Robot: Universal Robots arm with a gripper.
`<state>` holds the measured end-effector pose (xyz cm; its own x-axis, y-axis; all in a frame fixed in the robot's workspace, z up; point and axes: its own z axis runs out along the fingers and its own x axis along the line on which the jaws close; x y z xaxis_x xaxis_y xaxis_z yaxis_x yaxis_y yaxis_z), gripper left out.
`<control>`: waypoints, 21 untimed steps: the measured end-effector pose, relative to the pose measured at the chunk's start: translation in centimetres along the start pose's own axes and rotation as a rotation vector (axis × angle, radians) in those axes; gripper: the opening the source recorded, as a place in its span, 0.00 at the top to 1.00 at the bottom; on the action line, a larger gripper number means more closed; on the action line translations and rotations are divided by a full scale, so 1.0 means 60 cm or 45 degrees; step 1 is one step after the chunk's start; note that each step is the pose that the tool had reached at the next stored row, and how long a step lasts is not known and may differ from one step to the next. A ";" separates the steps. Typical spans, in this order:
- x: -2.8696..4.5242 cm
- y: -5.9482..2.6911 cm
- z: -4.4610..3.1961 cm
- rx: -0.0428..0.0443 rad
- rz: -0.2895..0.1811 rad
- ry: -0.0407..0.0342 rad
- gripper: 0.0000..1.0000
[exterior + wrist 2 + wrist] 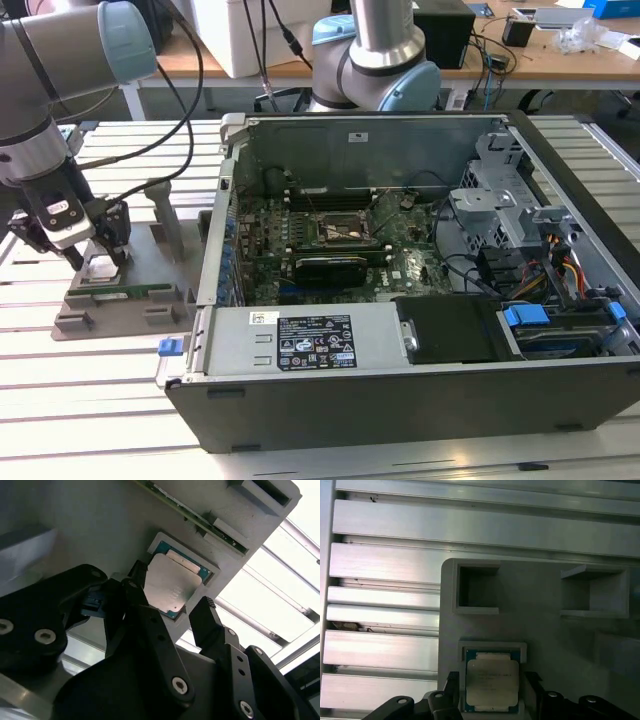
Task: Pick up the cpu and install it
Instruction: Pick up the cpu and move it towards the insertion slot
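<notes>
Cpu (491,682) lying flat, silver lid up, in a shallow square recess of the grey holder (545,630), at the exterior view's left, well apart from the open computer case (420,380). Judged to be light, thin and stiff, with a smooth metal top, so slippery for any grasp from above. Fragile too, above all on the hidden underside. Best taken by two opposite edges of the thin green board, kept level, with gentle pressure only.

Around it, the gripper (491,684) low over the recess, fingers (451,687) spread, one on each side of the chip, close beside its edges but not pinching it, as seen in the first wrist view. Nothing held.

Further out, a long green memory stick (192,517) in a slot of the same holder, then the slatted metal tabletop (385,560) under everything. Inside the case, the motherboard (330,250), the chip not yet installed there.
</notes>
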<state>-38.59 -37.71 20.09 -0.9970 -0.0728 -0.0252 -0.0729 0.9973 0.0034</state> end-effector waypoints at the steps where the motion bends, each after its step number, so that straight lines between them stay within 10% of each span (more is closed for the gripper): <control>1: 0.000 0.000 0.000 0.003 0.000 0.0000 0.38; 21: -0.004 0.000 0.020 0.019 -0.001 0.0015 0.38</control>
<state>-38.32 -37.71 18.88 -0.9970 -0.0733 -0.0241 -0.0730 0.9973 -0.0118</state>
